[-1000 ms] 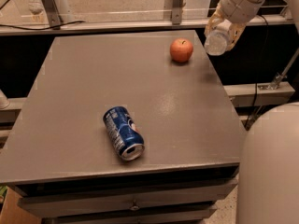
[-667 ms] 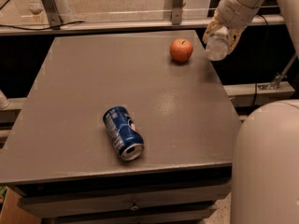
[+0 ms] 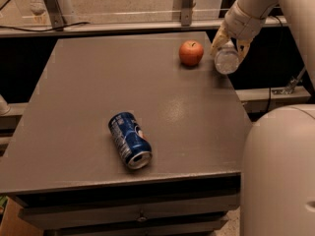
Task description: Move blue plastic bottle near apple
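Note:
The blue plastic bottle [image 3: 227,59], a small translucent whitish bottle, is held in my gripper just above the table's right edge with its round end facing the camera. The red-orange apple [image 3: 191,52] sits just left of it, a small gap between them. My gripper [image 3: 229,43] comes down from the upper right and straddles the bottle, one yellowish finger [image 3: 218,39] on its left and one on its right. The bottle looks to be just above the table top.
A dark blue soda can [image 3: 129,139] lies on its side in the front middle of the grey table [image 3: 98,82]. My white robot body [image 3: 278,171] fills the lower right. A rail and posts run behind the table's far edge.
The gripper with the bottle has come down and slightly toward the camera, ending low beside the apple at the table's right edge. The can and apple have not moved.

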`<state>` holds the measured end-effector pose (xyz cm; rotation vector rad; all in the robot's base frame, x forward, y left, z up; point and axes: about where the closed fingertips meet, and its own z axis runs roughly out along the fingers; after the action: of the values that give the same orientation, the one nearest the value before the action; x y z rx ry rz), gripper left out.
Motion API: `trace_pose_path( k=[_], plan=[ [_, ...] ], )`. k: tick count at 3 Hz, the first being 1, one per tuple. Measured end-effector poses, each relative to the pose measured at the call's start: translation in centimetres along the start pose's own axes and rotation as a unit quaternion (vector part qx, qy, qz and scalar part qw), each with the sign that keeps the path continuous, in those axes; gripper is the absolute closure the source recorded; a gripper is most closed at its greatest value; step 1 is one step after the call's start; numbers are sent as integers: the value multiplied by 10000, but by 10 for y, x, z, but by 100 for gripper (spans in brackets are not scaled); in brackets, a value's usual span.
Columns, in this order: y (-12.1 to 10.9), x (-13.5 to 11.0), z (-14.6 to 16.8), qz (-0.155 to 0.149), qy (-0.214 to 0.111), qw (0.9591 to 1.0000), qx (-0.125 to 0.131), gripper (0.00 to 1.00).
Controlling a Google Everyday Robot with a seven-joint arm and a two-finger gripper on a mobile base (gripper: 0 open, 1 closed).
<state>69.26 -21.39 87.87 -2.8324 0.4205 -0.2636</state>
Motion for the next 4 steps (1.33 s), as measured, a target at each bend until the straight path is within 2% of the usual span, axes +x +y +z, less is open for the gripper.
trace_pose_path(
  k=[1,2,3,4],
  plan=[
    [-1,-13,21,-327,-266,9991,-57,100],
    [-6,-28,36,-526,-497,9974,-47,100],
    [-14,-42,47,-630,-678,9957,-23,100],
    [-15,-42,45,-631,-677,9957,-23,100]
  ],
)
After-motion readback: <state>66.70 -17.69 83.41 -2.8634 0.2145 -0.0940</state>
